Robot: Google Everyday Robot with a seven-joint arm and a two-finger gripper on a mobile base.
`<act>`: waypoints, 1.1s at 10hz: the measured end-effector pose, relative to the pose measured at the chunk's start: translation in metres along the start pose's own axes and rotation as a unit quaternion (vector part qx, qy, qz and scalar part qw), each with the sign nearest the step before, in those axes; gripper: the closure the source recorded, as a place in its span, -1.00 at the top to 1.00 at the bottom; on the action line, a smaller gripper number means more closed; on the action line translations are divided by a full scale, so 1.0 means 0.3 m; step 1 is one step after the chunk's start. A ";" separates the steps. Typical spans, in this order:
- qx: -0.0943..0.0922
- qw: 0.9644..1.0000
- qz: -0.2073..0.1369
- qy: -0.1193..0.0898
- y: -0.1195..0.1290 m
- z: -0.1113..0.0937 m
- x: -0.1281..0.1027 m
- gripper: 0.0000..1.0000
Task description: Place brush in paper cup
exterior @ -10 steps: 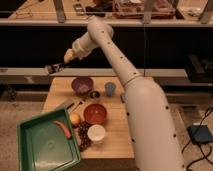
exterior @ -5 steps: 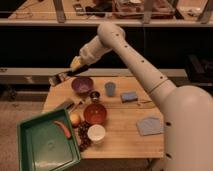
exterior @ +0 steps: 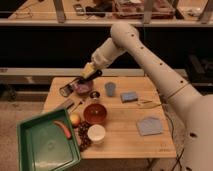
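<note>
My gripper (exterior: pixel 86 76) hangs over the back left of the wooden table (exterior: pixel 125 142), high above the purple bowl (exterior: pixel 85 89). It is shut on the brush (exterior: pixel 72 86), whose black handle slants down to the left, with the round greyish head near the table's left edge. The paper cup (exterior: pixel 96 133), short and white, stands upright near the front edge, in front of the brown bowl (exterior: pixel 95 113) and well below the gripper.
A green tray (exterior: pixel 45 147) holding an orange-red piece overhangs the front left corner. Grapes (exterior: pixel 82 136) and an apple (exterior: pixel 75 119) lie beside the paper cup. A blue-grey cup (exterior: pixel 110 89), small metal cup (exterior: pixel 95 95), blue sponge (exterior: pixel 129 96), grey cloth (exterior: pixel 150 126) and flat grey tool (exterior: pixel 65 104) lie around.
The arm has swung right. The gripper with the brush has come from beyond the table's left back corner to high over the purple bowl.
</note>
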 end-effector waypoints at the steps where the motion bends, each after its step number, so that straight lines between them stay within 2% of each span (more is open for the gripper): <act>1: -0.008 1.000 -0.011 -0.011 0.017 -0.031 -0.066 -1.00; 3: -0.013 0.999 -0.023 -0.023 0.031 -0.054 -0.142 -1.00; 6: -0.004 0.998 -0.049 -0.043 0.044 -0.080 -0.247 -1.00; 8: 0.007 0.995 -0.077 -0.056 0.048 -0.096 -0.286 -1.00; 10: 0.009 0.992 -0.101 -0.070 0.059 -0.133 -0.333 -1.00; 11: 0.006 0.990 -0.107 -0.087 0.066 -0.145 -0.356 -1.00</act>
